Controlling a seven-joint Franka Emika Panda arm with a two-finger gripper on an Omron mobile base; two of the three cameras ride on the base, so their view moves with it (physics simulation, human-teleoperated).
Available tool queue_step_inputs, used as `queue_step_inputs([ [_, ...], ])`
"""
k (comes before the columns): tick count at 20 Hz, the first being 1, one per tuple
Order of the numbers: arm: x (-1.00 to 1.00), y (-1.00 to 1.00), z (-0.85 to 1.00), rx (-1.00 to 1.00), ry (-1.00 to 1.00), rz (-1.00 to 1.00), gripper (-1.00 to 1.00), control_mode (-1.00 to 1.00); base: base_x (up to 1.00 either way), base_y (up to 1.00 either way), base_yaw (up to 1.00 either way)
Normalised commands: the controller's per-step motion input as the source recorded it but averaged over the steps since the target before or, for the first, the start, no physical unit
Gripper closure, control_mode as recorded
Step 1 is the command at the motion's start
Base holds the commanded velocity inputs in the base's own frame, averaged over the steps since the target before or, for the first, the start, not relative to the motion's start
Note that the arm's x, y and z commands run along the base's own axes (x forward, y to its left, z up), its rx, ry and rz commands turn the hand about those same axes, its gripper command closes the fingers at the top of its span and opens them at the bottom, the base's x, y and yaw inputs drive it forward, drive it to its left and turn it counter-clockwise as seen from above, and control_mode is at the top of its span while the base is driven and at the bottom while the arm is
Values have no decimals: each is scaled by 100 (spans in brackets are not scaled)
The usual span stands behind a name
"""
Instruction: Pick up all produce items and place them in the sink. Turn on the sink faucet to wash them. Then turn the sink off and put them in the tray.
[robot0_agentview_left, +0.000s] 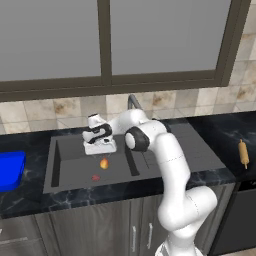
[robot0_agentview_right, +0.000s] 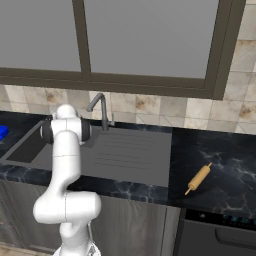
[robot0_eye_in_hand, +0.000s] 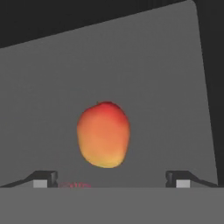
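Over the sink (robot0_agentview_left: 65, 172), the end effector (robot0_eye_in_hand: 109, 181) hangs open above the fruit (robot0_eye_in_hand: 103, 134); best to descend straight, centred, before closing on its widest part.

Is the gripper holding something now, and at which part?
Nothing is held. The gripper is open above the fruit, which is in the sink.

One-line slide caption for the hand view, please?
Open gripper poised over the fruit lying on the sink floor.
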Motion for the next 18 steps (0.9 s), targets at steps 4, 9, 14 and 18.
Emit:
queue_step_inputs([
  [4,-27,0,53,0,0,-6,-100,-100,0,0,0],
  [9,-38,-2,58,0,0,-5,-100,-100,0,0,0],
  [14,-47,-19,52,0,0,-1,-100,-100,0,0,0],
  [18,-53,-34,40,0,0,0,-100,-100,0,0,0],
])
